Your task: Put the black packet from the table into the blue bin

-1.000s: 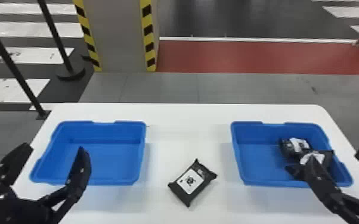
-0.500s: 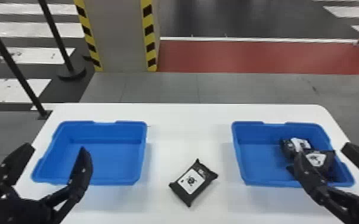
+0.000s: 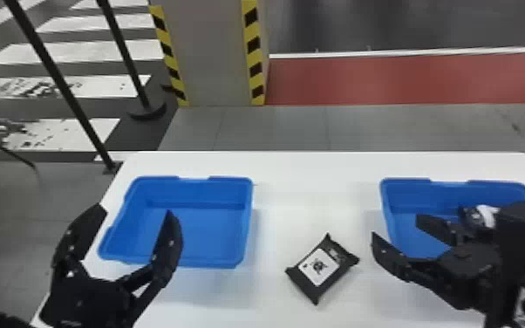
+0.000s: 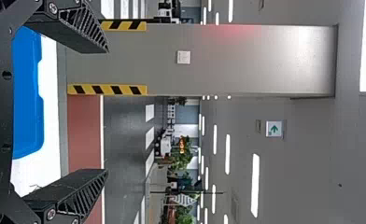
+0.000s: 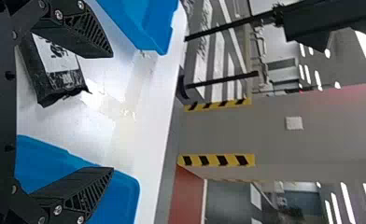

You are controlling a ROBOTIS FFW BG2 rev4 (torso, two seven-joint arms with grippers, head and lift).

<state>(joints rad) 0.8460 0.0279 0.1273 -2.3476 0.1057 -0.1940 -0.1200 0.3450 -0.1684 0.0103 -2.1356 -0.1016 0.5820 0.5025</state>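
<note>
Right gripper (image 3: 395, 227) spread wide with nothing between its fingers, I have it by the right blue bin (image 3: 405, 198) and near the black packet (image 3: 323, 272). That packet lies label up on the table (image 3: 314, 192), farther from its far edge than the left blue bin (image 3: 192, 189). My left gripper (image 3: 137, 210) hangs open and empty near the table's left edge.

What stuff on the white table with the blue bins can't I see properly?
- Right-hand blue bin, head view: part of its inside is behind the robot's right gripper and arm.
- Black packet with a white label, head view: small label marks are too tiny to read; its underside faces down.
- White table, head view: bottom edge cuts off its near side.
</note>
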